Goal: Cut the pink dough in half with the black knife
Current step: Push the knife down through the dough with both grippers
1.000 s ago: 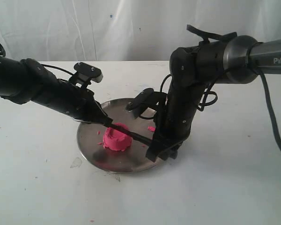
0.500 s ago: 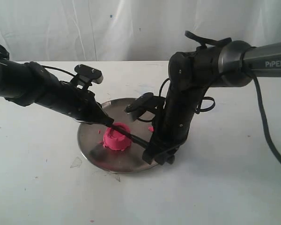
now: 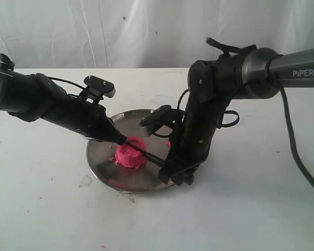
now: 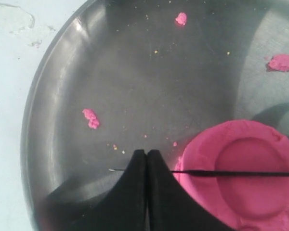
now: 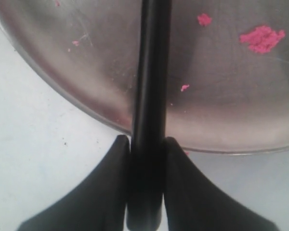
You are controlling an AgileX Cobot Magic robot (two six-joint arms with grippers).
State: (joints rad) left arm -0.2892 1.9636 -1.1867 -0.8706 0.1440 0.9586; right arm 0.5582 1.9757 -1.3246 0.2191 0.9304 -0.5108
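A: Exterior view, item one: pink dough (image 3: 130, 153). Sits near the centre of the steel plate (image 3: 102, 162), squat, dented on top, in one piece. Kept on the plate presumably to give the cut a hard, flat backing.

B: Item two: black knife (image 3: 146, 154). Lies across the top of the dough, handle out past the plate's rim. Handle (image 5: 147, 120) clamped between the right gripper (image 5: 145, 159) fingers, closed tight on it. Grip far back, likely for leverage and to keep the wrist off the plate.

A: Item three: left gripper (image 4: 146, 156). Fingers pressed together with the thin blade (image 4: 231, 173) running edge-on at the fingertips, just beside the dough over the plate. Pinching the tip or only resting on it: cannot be told.

B: Purpose, as a judgement: steadying the far end so both ends press down evenly. Blade crosses near the middle of the dent, so fair for halves.

A: Also on the plate: pink crumbs (image 4: 90, 118), apart from the dough. Cut not yet through.
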